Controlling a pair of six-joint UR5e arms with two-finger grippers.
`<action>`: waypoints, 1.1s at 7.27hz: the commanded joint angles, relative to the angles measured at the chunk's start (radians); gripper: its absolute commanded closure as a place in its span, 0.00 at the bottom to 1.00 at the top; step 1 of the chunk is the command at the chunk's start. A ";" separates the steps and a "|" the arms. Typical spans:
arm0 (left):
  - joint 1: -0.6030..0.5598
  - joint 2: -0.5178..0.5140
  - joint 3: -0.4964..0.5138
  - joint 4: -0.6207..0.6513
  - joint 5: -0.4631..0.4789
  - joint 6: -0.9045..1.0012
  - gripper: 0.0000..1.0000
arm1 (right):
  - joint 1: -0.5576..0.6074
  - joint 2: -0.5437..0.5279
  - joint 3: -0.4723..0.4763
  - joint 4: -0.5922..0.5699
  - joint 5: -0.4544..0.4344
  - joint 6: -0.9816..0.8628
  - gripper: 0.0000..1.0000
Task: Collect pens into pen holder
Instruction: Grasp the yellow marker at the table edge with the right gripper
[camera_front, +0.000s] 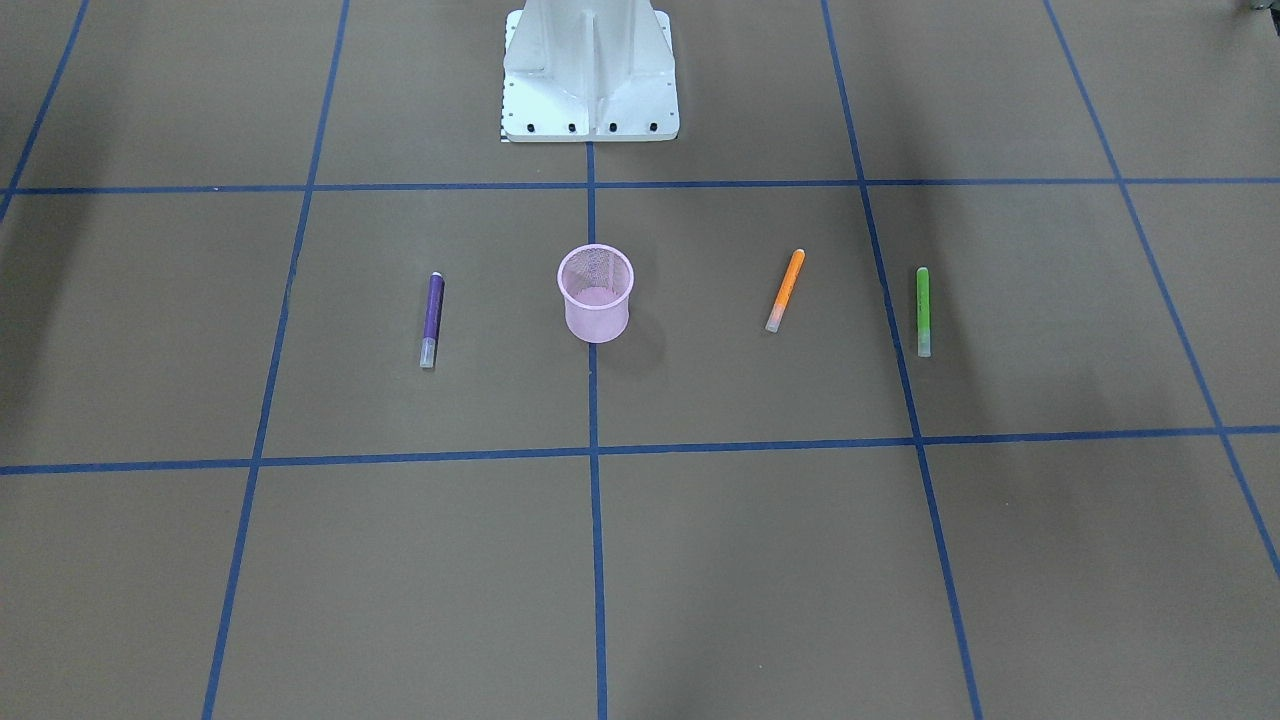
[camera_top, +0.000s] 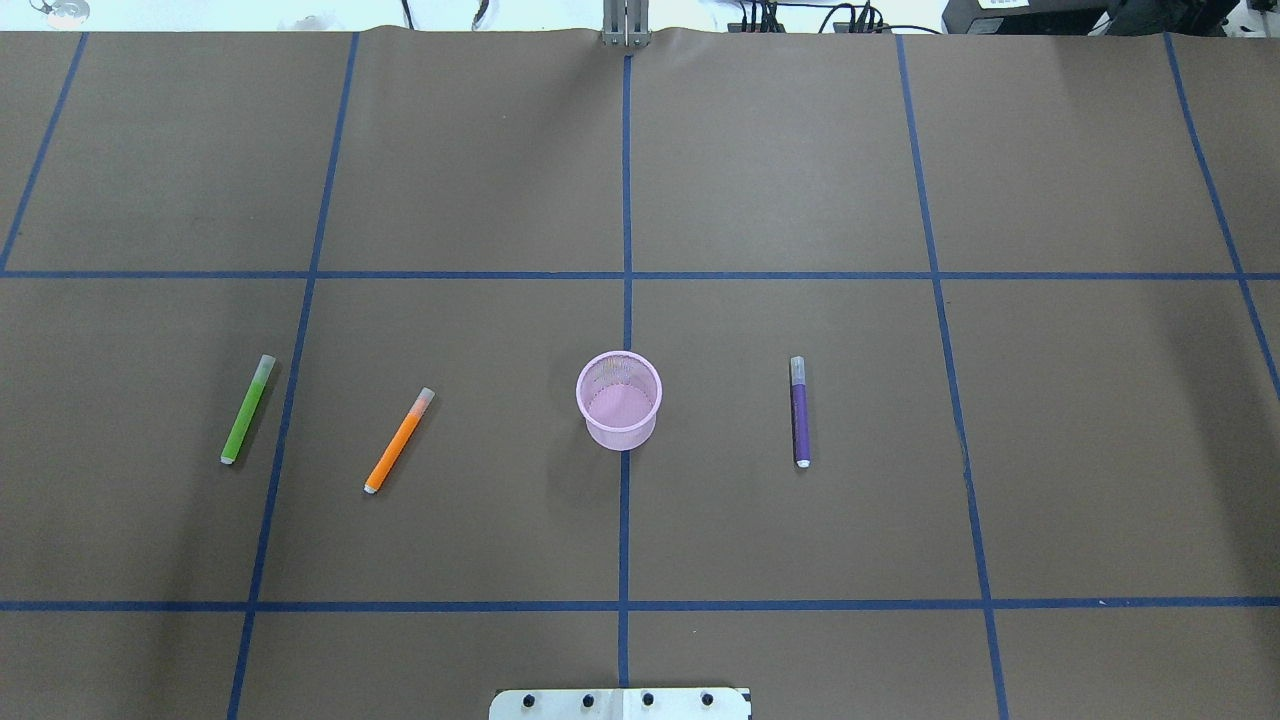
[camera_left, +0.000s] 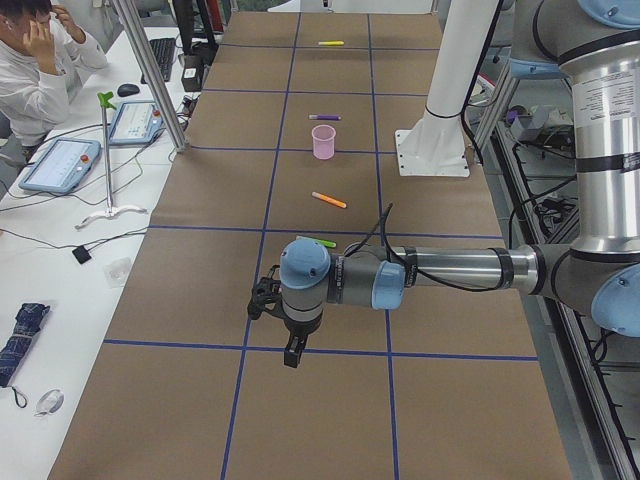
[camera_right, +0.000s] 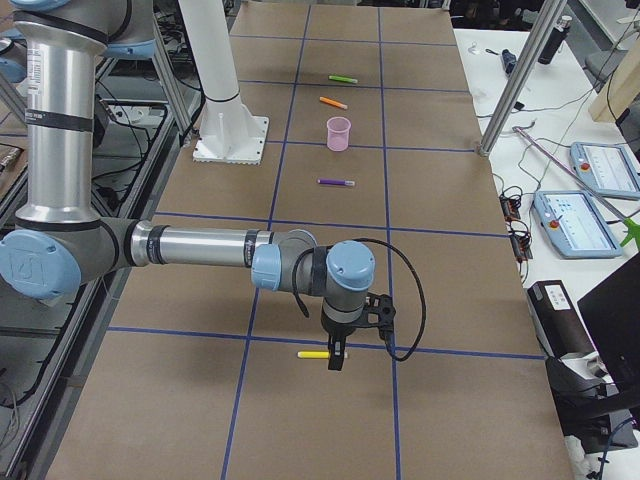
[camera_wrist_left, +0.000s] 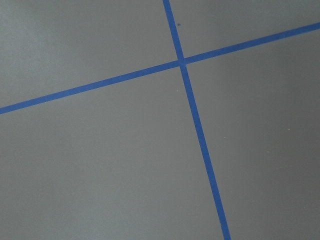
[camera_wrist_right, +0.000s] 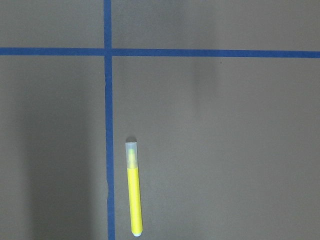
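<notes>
Brown-paper table (camera_top: 800, 150), blue tape grid (camera_top: 626, 200). Overhead: pen holder (camera_top: 619, 400) stood upright mid-table. At its 3 o'clock lay the purple pen (camera_top: 800, 412), at 9 o'clock the orange pen (camera_top: 398, 441), then the green pen (camera_top: 247, 409), all apart. Flat yellow pen (camera_wrist_right: 133, 189) lay just beside the right gripper (camera_right: 337, 362). Paper only under the left gripper (camera_left: 291, 357). Couldn't tell finger spread on either.

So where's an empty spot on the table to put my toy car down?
The whole row of squares farthest from the robot is bare. So is the wide patch past the purple pen, away from the pen holder. Tightest: between the green pen and orange pen, which lie close together.
</notes>
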 joint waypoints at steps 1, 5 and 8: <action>0.000 0.001 -0.023 0.003 0.000 0.002 0.00 | 0.000 0.001 0.005 0.000 0.002 0.002 0.00; 0.000 -0.006 -0.061 -0.014 0.002 -0.008 0.00 | -0.001 0.006 0.124 0.018 0.005 0.003 0.00; -0.002 -0.140 -0.082 -0.090 0.011 -0.012 0.00 | -0.001 -0.003 0.075 0.316 0.000 0.029 0.00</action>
